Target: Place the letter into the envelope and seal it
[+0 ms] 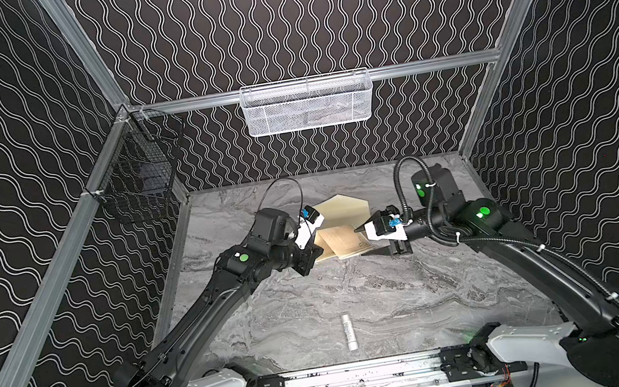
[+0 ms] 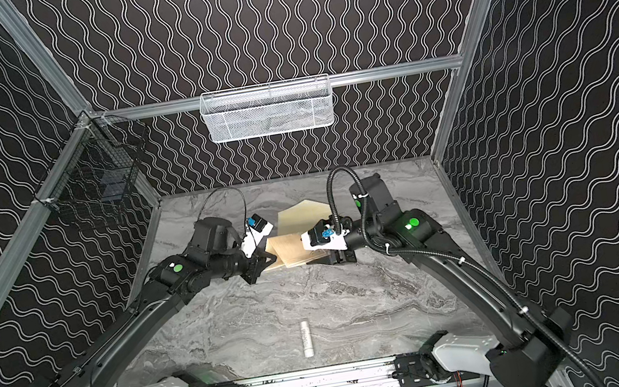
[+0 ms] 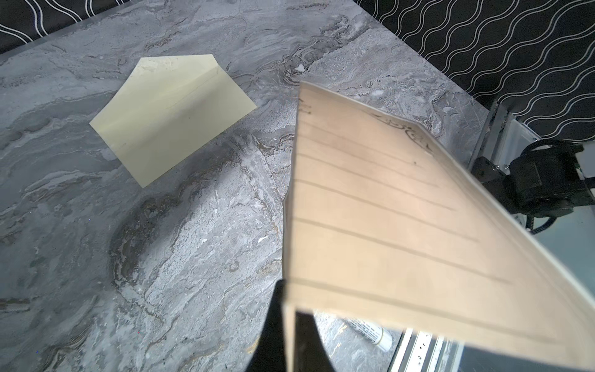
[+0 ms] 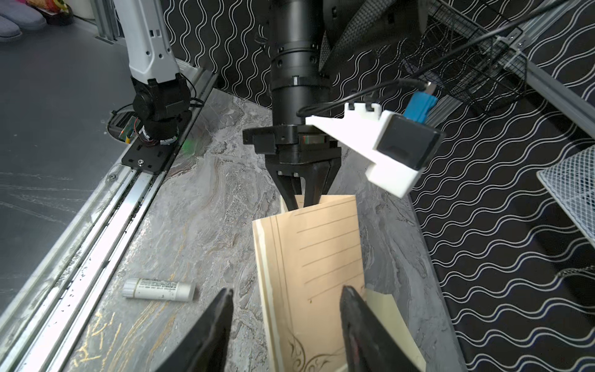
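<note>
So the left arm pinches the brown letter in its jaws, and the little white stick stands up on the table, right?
Not quite. The white stick lies on its side on the table, as the right wrist view shows. The rest is right: the left arm's jaws are shut on the brown letter.

The worktop [image 1: 316,298] is one single surface. On it there is one letter [image 1: 343,242], one envelope [image 1: 348,209] and one white stick [image 1: 349,332], making three loose items in all. There are two baskets: one white mesh basket [image 1: 307,112] and one black wire basket [image 1: 137,179]. There are two arms, a left arm [image 1: 202,323] and a right arm [image 1: 535,272], each with a single claw. The left claw [image 4: 301,203] and the right claw [image 4: 288,290] have two fingers each.
</note>
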